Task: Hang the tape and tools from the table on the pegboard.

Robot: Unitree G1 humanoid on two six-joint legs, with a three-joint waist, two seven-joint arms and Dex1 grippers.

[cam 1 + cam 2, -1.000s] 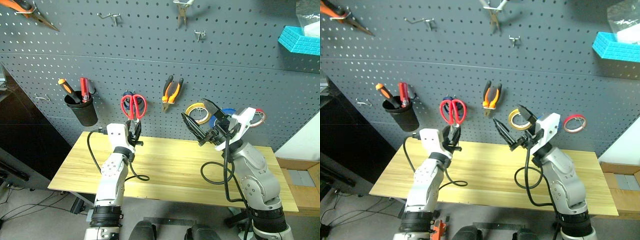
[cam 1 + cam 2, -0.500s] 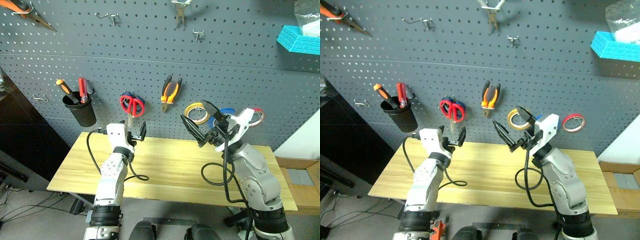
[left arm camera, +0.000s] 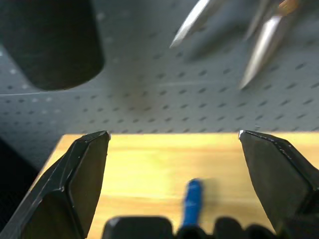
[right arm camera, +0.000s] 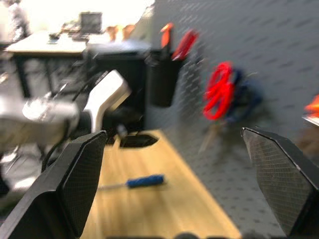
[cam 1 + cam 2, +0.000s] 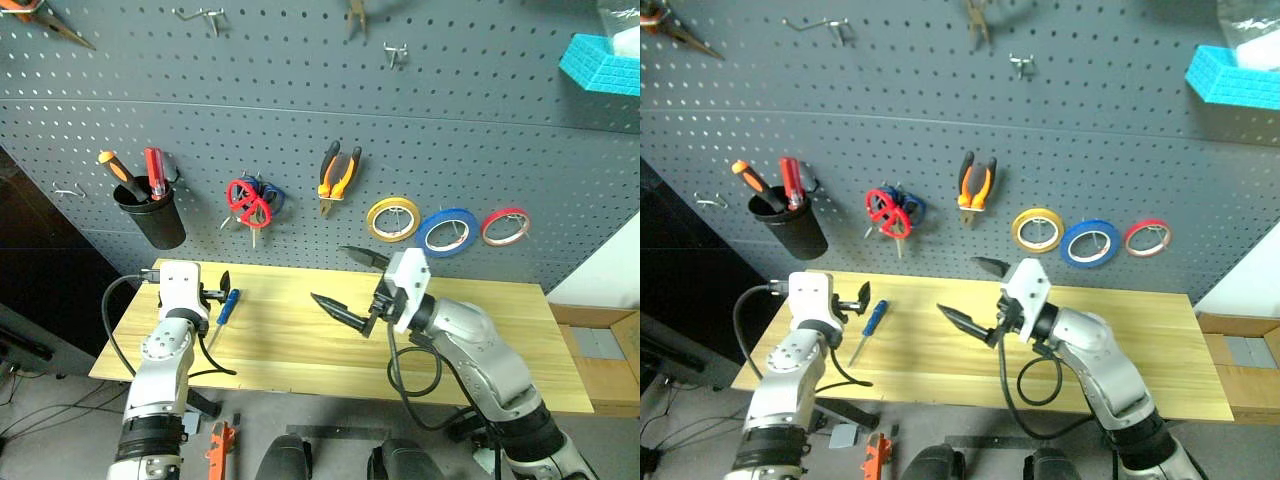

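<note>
A blue-handled screwdriver (image 5: 228,306) lies on the table (image 5: 500,340), handle toward the pegboard (image 5: 300,120), just beside the wide-open, empty left pincer (image 5: 212,296).

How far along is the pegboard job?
Done: blue tape, red-handled scissors and orange-and-black pliers hang on the pegboard. In hand: nothing; left gripper and right gripper are open. Left: blue-handled screwdriver lies on the table.

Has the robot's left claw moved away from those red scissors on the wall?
Yes. The left gripper dropped from the red scissors to the table.
</note>
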